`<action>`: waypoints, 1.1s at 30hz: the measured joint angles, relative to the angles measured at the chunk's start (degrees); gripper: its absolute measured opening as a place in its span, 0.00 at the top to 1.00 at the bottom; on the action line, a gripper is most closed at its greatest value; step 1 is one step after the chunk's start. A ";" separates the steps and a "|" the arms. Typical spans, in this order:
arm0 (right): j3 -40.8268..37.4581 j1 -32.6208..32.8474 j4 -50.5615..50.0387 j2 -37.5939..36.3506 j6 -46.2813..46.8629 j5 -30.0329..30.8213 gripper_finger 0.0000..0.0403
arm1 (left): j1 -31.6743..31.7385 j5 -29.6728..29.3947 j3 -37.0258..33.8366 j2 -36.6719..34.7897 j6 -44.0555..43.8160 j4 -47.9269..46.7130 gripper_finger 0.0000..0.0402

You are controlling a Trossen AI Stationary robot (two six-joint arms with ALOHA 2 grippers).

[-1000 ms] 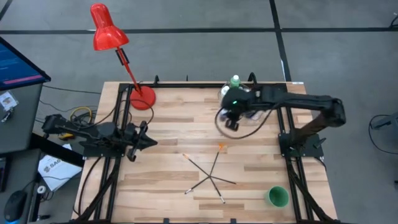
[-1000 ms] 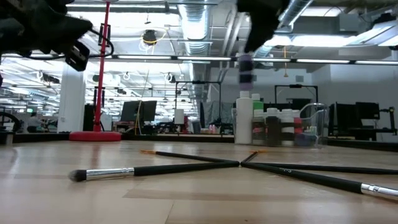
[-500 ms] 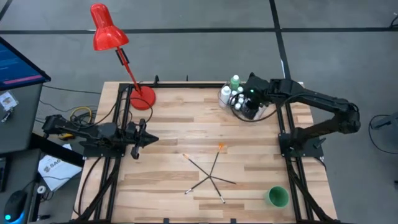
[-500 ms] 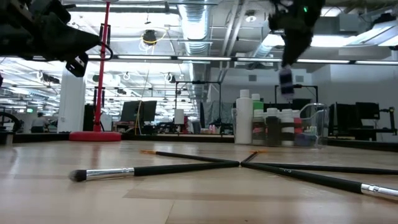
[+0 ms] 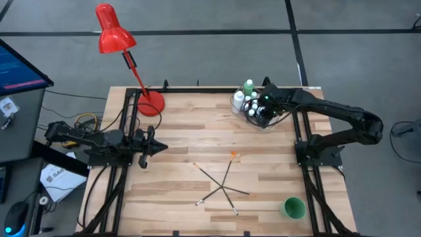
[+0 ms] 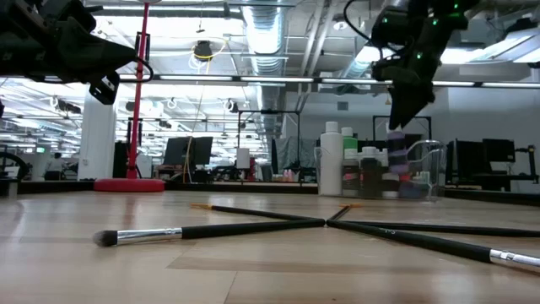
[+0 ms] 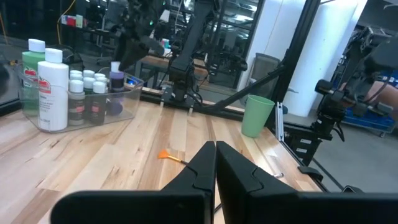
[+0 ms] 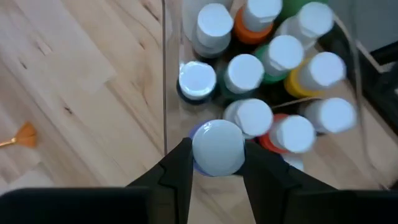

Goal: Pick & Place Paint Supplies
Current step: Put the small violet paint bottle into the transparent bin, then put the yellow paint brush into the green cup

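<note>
Hanging over the clear tub [image 8: 166, 74], right gripper [image 8: 214, 163] clamped on a white-capped bottle [image 8: 217, 147] — label hidden.

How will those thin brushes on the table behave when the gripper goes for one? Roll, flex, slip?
The paintbrushes lie flat and crossed on the wooden table, so lifting one will probably disturb the others. Their handles look thin and round, so a nudged one would likely roll or pivot. They look light and stiff, though so low a profile may let the fingers slip off.

tub [image 5: 263, 123] far right, bottles [image 8: 245, 73] inside | paintbrushes [image 5: 222, 185] crossed mid-table | cup [image 5: 293, 208] near right
</note>
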 joint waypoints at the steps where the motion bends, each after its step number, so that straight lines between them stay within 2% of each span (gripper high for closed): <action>1: -0.86 0.00 1.25 0.12 0.00 -0.05 0.72 | 0.00 -0.02 0.00 0.00 0.00 0.02 1.00; 10: -6.33 -0.39 7.28 2.97 0.00 -0.24 0.72 | 0.00 -0.06 0.00 0.09 -0.02 0.04 1.00; 17: -6.85 -0.42 8.68 3.78 0.00 -0.22 0.71 | 0.00 -0.05 0.00 0.10 -0.02 0.03 1.00; 27: -6.68 -0.42 8.84 3.75 0.20 -0.29 0.57 | 0.00 -0.04 0.00 0.11 -0.02 0.04 1.00; 33: -3.31 -0.26 7.18 1.79 0.17 -0.35 0.51 | 0.00 -0.04 0.00 0.10 0.33 0.17 1.00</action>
